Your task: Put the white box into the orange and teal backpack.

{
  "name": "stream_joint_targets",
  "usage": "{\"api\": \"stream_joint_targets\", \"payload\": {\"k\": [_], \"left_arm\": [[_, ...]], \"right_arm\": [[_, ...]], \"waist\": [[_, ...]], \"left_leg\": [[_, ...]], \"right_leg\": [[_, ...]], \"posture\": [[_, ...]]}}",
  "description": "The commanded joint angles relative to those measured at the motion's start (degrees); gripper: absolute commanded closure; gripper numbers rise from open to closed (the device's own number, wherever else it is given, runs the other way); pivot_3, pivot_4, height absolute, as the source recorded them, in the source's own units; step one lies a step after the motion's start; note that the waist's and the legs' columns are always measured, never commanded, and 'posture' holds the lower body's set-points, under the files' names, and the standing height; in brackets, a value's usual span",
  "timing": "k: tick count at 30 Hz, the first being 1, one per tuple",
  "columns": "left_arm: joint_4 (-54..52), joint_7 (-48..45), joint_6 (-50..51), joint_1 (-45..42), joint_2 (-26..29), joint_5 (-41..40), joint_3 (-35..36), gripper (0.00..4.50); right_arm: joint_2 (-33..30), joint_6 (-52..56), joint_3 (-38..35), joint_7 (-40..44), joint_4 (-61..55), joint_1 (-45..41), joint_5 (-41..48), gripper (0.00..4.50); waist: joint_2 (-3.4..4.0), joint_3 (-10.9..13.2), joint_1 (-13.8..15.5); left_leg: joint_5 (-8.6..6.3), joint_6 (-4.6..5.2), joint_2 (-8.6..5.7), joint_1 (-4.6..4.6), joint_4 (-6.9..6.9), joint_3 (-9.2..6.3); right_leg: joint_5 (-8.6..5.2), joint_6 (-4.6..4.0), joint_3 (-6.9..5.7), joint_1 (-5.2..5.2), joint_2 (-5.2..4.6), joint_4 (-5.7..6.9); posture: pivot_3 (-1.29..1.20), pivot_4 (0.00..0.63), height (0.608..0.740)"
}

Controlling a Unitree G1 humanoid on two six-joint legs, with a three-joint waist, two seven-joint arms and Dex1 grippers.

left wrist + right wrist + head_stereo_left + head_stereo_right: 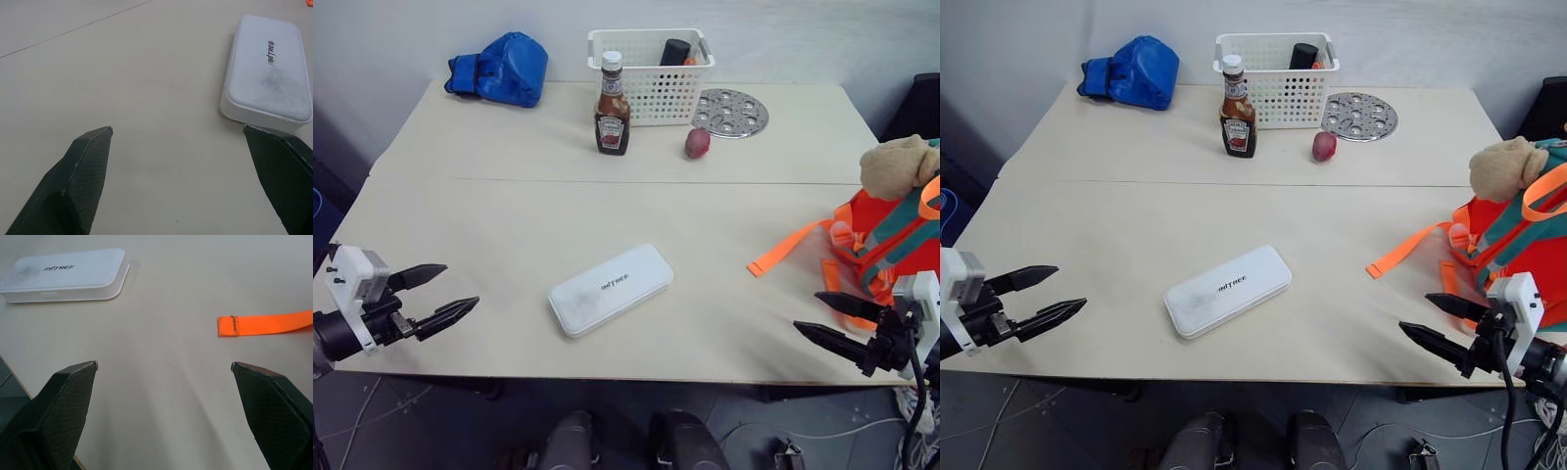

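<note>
Head views take in the whole tabletop: white box lying flat near the front edge, orange and teal backpack at the right edge, ketchup bottle, perforated basket and blue boxing glove at the back. Left claw and right claw hover spread wide, empty. Right wrist view adds the orange strap's stitched end.

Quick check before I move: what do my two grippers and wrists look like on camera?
Both match. The left gripper and the right gripper each have two black fingers tapering to points, with a fine woven, carbon-like texture up close. Each sits on dark metal hardware beside a white boxy wrist block with small dark screws. A black cable loops down by the right wrist.
</note>
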Motion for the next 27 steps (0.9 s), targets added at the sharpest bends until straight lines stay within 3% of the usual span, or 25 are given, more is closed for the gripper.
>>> {"api": "stream_joint_targets", "payload": {"k": [1, 14, 15, 18, 27], "left_arm": [[-1.7, 0.8, -0.5, 0.2, -0.3, -0.1, 1.7, 0.00], [-9.2, 5.6, 1.1, 5.7, -3.3, 1.7, 0.5, 0.00], [-10.2, 5.9, 1.1, 6.5, -3.7, 1.9, 0.3, 0.00], [-13.8, 7.5, 1.6, 8.9, -5.8, 1.8, -1.0, 0.63], [-19.9, 18.6, 2.8, 6.9, -12.6, 8.3, -15.7, 3.51]], "right_arm": [[-0.2, -1.4, 0.0, 0.2, 0.1, -0.2, -0.2, 0.03], [-1.1, -3.3, 7.2, 0.1, 3.5, -8.3, -3.0, 0.03], [-1.1, -3.4, 8.3, 0.5, 3.6, -9.3, -3.2, 0.20], [-0.8, -3.9, 13.4, 1.4, 4.4, -14.0, -4.5, 0.99], [6.8, -11.8, 33.0, -0.9, 17.2, -34.9, -17.7, 4.20]], "waist": [[0.00, 0.0, 0.0], [-0.01, 0.0, -0.3], [-0.01, 0.0, -0.2], [-0.01, 0.0, -0.1], [-0.04, 0.0, -0.1]], "left_leg": [[0.00, 0.00, 0.00, 0.00, 0.01, 0.00], [0.03, -0.01, 0.00, 0.07, 0.02, 0.04], [0.03, -0.01, 0.01, 0.07, 0.02, 0.05], [0.03, -0.01, 0.00, 0.09, 0.02, 0.03], [0.08, 0.00, -0.02, 0.13, 0.09, 0.07]], "right_leg": [[0.00, 0.00, 0.00, 0.00, 0.00, 0.00], [0.00, 0.00, 0.08, 0.00, 0.00, 0.09], [0.00, 0.00, 0.09, 0.00, 0.00, 0.09], [0.00, 0.00, 0.08, 0.01, 0.00, 0.12], [0.02, 0.01, 0.11, -0.01, 0.00, 0.29]], "posture": [[0.00, 0.150, 0.740], [0.00, 0.150, 0.740], [0.00, 0.150, 0.740], [0.00, 0.150, 0.740], [0.00, 0.150, 0.740]]}}
